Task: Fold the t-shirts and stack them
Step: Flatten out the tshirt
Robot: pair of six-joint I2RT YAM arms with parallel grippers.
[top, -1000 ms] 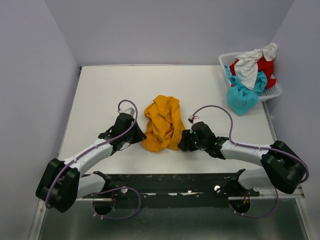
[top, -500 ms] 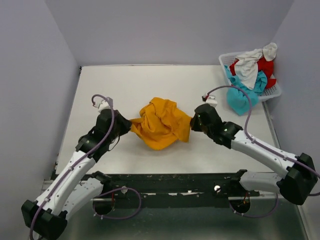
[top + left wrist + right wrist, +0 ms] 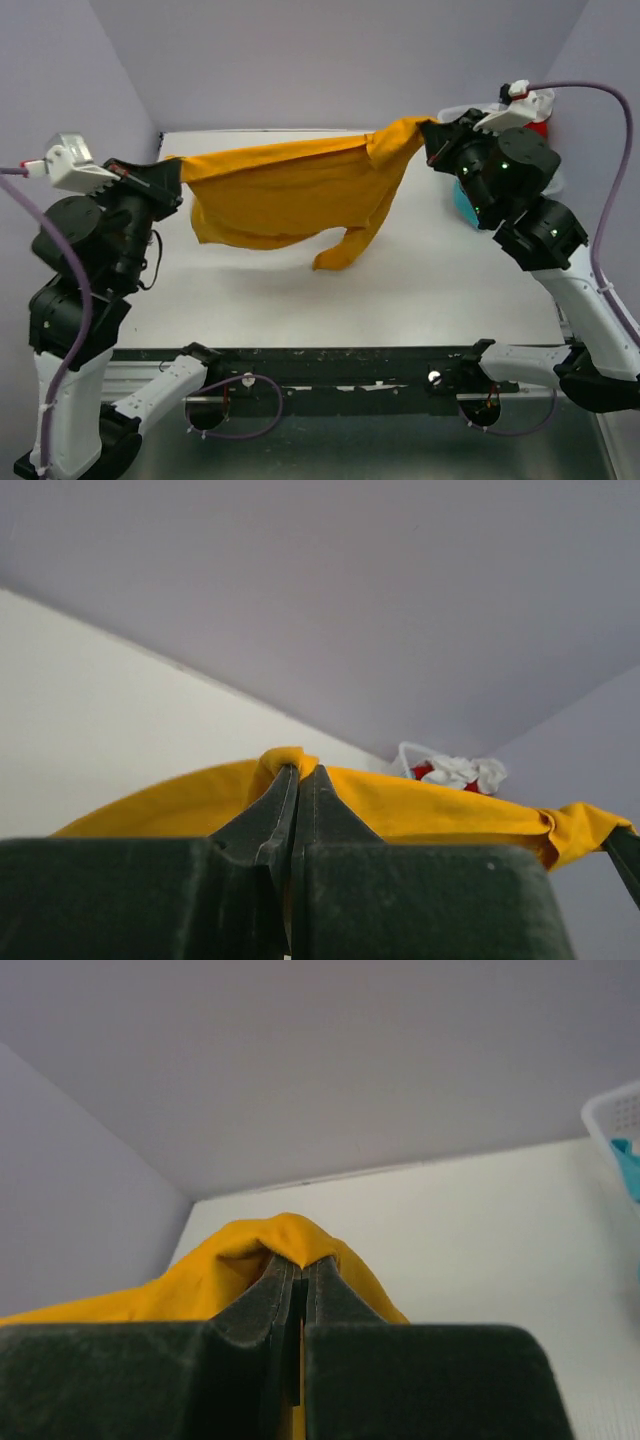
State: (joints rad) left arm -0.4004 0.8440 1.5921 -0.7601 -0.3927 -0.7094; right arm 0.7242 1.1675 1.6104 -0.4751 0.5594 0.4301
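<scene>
The mustard-orange t-shirt (image 3: 290,190) hangs stretched in the air between my two grippers, above the white table (image 3: 420,290). My left gripper (image 3: 172,178) is shut on its left edge; the left wrist view shows the cloth (image 3: 430,805) pinched at the jaw tips (image 3: 298,772). My right gripper (image 3: 432,133) is shut on its right edge, and the cloth (image 3: 200,1280) bunches over the jaw tips (image 3: 300,1263). One sleeve (image 3: 345,250) dangles lowest. The turquoise shirt (image 3: 462,200), red shirt (image 3: 538,128) and white shirt (image 3: 450,773) sit in the basket, mostly hidden behind my right arm.
The white lattice basket (image 3: 552,185) stands at the back right corner, its rim also in the right wrist view (image 3: 615,1120). Lilac walls (image 3: 330,60) close in the table at the back and sides. The black arm rail (image 3: 330,365) runs along the near edge.
Both grippers have risen high and moved far apart, lifting the orange shirt off the table and pulling it from a crumpled heap into a wide hanging sheet.
</scene>
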